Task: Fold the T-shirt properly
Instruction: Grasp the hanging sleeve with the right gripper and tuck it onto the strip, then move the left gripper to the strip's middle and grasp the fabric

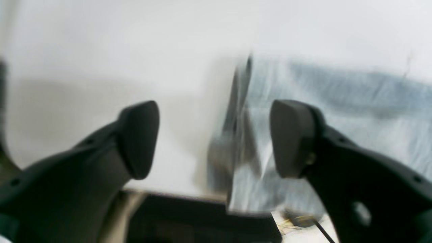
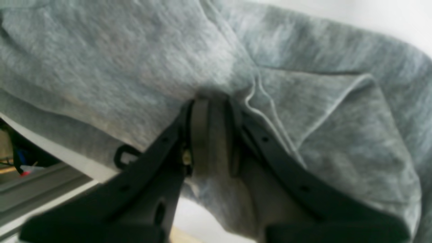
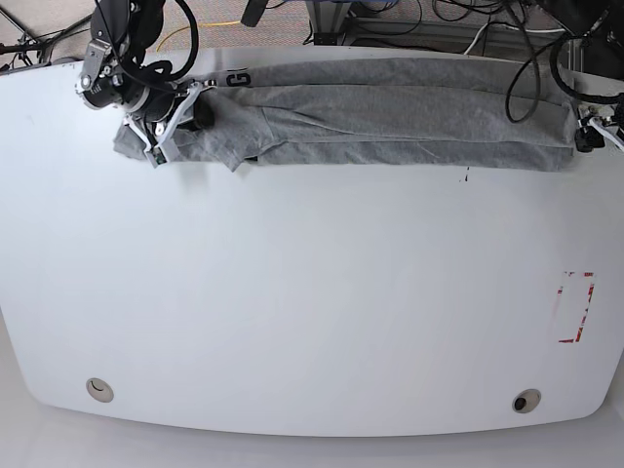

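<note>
The T-shirt [image 3: 390,117] lies as a long, narrow folded band along the upper edge of the white table [image 3: 292,312], running from upper left to upper right in the base view. A dark printed letter shows near its upper left end.

Right gripper [image 2: 211,101]: jaws nearly closed, pinching a fold of the grey cloth at center frame of the right wrist view. A hemmed layer lies just right of the grip. In the base view this gripper [image 3: 161,122] sits at the upper left, on the shirt's bunched end.

Left gripper [image 1: 214,138]: jaws wide apart, holding nothing. The shirt's end edge [image 1: 243,135] lies between the pads; contact cannot be determined because of blur.

A red-outlined rectangle [image 3: 575,307] marks the table at the right edge. Cables [image 3: 409,19] lie beyond the table's far edge.
</note>
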